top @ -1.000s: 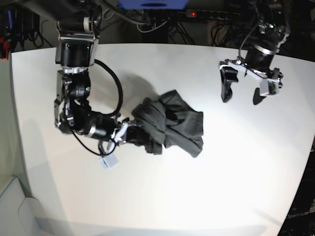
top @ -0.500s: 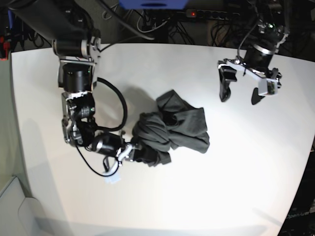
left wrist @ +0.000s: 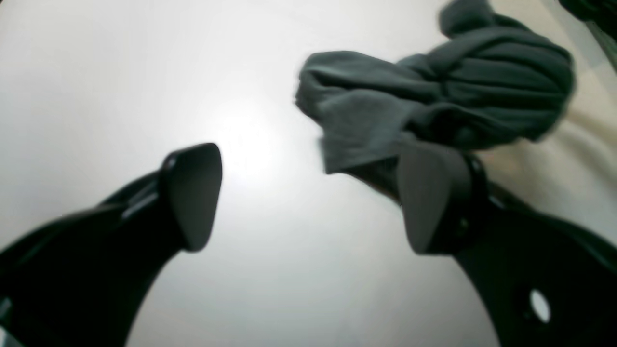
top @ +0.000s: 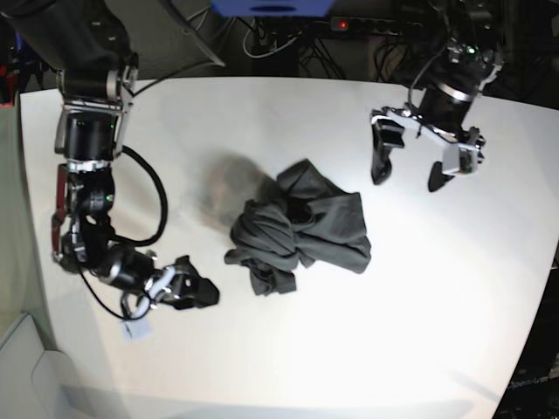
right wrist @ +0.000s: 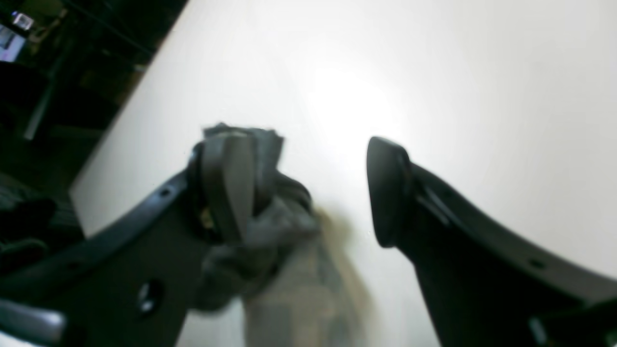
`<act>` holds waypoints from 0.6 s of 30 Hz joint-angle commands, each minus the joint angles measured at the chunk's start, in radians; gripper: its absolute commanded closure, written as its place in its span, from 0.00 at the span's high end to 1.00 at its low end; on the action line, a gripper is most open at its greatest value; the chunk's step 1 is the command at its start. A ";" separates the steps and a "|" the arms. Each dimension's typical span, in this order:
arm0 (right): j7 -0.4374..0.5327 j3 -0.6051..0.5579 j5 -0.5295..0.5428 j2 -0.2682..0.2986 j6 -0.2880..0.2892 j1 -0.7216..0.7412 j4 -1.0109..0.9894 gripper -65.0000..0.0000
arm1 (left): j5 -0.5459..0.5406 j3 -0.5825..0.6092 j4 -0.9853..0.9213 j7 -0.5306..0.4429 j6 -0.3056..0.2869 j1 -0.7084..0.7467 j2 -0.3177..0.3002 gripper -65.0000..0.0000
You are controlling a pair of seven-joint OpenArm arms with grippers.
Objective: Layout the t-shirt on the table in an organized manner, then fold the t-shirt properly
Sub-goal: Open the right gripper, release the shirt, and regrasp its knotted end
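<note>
The dark grey t-shirt [top: 301, 225] lies crumpled in a bunch at the middle of the white table [top: 367, 349]. My right gripper [top: 190, 293] is well above the table, left of the shirt and a little nearer the front, and stands open and apart from it. In the right wrist view the blurred t-shirt [right wrist: 284, 260] shows past the left finger, and the right gripper [right wrist: 303, 193] holds nothing. My left gripper [top: 406, 173] hovers open above the far right of the table. In the left wrist view the left gripper [left wrist: 313, 202] is empty and the t-shirt [left wrist: 434, 86] lies ahead of it.
Behind the table's far edge sit cables and a power strip [top: 349, 24] with a red light. A small white tag [top: 135, 330] dangles from the right arm's cable. The table's right edge borders dark clutter.
My right gripper opened, let go of the t-shirt and drew back toward the front left. The shirt stayed bunched at the middle. My left arm shifted slightly left, still open.
</note>
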 commanded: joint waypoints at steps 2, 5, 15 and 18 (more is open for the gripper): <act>-0.035 0.001 0.020 0.030 0.007 -0.037 0.092 0.58 | -0.010 0.024 0.018 -0.025 -0.004 -0.005 -0.003 0.86; -0.070 -0.005 0.017 0.041 0.007 -0.148 0.244 0.58 | -0.009 0.061 0.013 -0.024 -0.004 -0.031 0.009 0.86; -0.073 -0.077 0.013 0.053 0.007 -0.343 0.505 0.58 | -0.007 0.125 0.010 -0.024 -0.004 -0.057 0.013 0.86; -0.062 -0.149 0.013 0.046 0.007 -0.327 0.503 0.58 | -0.007 0.120 0.010 -0.024 -0.004 -0.051 0.006 0.86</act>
